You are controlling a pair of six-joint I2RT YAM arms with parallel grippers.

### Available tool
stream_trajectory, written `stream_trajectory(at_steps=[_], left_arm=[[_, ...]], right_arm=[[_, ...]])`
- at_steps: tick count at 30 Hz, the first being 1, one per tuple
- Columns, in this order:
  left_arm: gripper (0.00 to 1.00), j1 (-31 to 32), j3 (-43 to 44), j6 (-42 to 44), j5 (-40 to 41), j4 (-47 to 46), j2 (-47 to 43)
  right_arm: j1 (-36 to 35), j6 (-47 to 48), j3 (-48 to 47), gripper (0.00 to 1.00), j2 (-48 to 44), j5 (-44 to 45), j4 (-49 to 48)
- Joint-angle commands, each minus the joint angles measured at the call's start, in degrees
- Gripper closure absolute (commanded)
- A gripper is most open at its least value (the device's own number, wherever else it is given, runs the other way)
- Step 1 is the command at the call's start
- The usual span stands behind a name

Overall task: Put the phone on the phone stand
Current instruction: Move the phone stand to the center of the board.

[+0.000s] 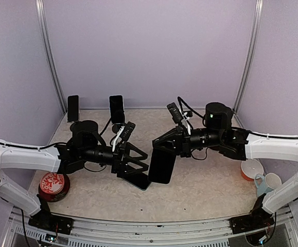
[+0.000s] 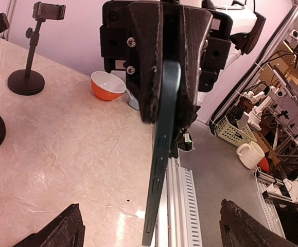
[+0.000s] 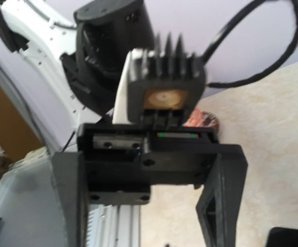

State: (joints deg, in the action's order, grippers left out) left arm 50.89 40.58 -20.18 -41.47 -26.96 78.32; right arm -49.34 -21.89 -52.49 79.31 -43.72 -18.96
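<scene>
The phone (image 1: 161,165) is hanging upright over the middle of the desk (image 1: 210,190), nearer its front edge. The right pincer (image 1: 165,148) is pinching its upper end. The left pincer (image 1: 138,163) is hovering just beside it with fingers (image 2: 61,231) spread wide, the phone edge-on between them and apart from both. 2 phone stands (image 1: 117,109) are standing at the far edge near the left corner.

Dk teal-black phone (image 2: 160,154); beige marble-veined bench (image 2: 61,154); bowl (image 2: 107,85) orange outside, white inside; black phone stand (image 2: 26,81); red/white tin (image 1: 53,184).
</scene>
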Motion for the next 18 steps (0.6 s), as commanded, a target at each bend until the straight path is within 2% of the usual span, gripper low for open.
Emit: stream_trajectory(at_steps=[1,9,18], left_arm=[[0.03,0.09,3.19,1.71,3.48,2.03,-0.9],[0.01,-0.47,11.15,5.19,10.05,8.56,2.89],[0.01,-2.81,21.57,4.98,10.38,8.94,12.06]], right_arm=[[1.68,1.74,1.88,1.0,-5.77,5.99,-0.15],[4.93,1.48,7.0,1.0,-12.93,13.97,5.38],[5.96,-0.21,12.1,1.0,-21.73,26.23,10.45]])
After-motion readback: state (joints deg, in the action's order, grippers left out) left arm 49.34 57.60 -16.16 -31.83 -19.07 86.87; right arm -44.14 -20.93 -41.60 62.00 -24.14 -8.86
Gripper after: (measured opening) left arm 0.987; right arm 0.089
